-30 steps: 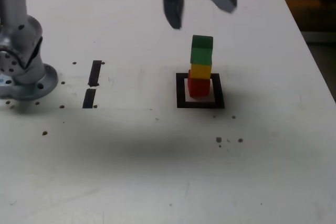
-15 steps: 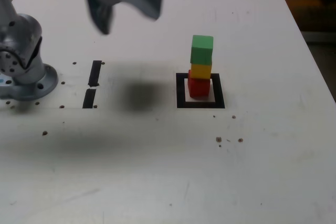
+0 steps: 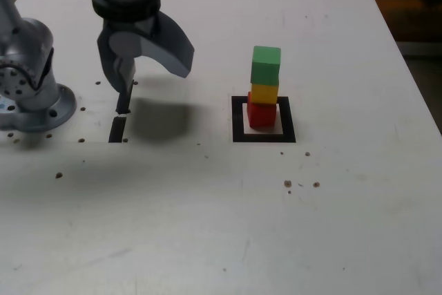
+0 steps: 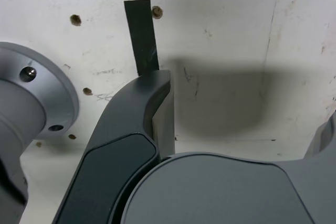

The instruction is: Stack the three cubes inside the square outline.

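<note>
Three cubes [image 3: 264,86] stacked in square outline [image 3: 263,137] | hand [image 3: 146,72] wide, empty

Your gripper [image 3: 148,77]: jaws spread wide, empty, pointing down. Position: just above the two short tape strips [image 3: 124,96], close to the arm's base [image 3: 31,94]. Both fingers show in the lower part of your wrist view.

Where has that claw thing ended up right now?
In the exterior view the gripper hangs open and empty on the left, over the two short black tape strips beside the arm's base, well clear of the cube stack.
</note>
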### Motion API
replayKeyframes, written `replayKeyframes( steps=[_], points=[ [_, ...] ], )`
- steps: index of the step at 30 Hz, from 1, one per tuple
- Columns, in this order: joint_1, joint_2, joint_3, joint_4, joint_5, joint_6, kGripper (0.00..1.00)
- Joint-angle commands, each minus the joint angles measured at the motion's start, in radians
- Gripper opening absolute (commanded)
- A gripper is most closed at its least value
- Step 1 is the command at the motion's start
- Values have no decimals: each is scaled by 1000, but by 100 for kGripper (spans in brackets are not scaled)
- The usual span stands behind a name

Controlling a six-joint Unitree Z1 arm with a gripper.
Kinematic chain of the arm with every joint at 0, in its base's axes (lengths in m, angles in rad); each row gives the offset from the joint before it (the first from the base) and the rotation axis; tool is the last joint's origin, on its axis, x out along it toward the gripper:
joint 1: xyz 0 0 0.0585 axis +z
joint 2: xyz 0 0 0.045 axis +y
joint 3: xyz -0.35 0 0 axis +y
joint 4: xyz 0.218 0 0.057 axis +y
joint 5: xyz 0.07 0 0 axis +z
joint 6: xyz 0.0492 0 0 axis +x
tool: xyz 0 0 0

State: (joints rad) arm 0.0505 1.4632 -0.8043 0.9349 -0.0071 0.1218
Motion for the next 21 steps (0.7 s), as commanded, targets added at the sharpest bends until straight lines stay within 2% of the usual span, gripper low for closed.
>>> replayKeyframes(
  steps=[1, 10, 21],
  points=[
    [2, 13, 10, -17, -1, 1, 99],
    [2, 54, 74, -127, -11, -1, 99],
    [1, 89, 90, -178, -14, -1, 99]
  ],
)
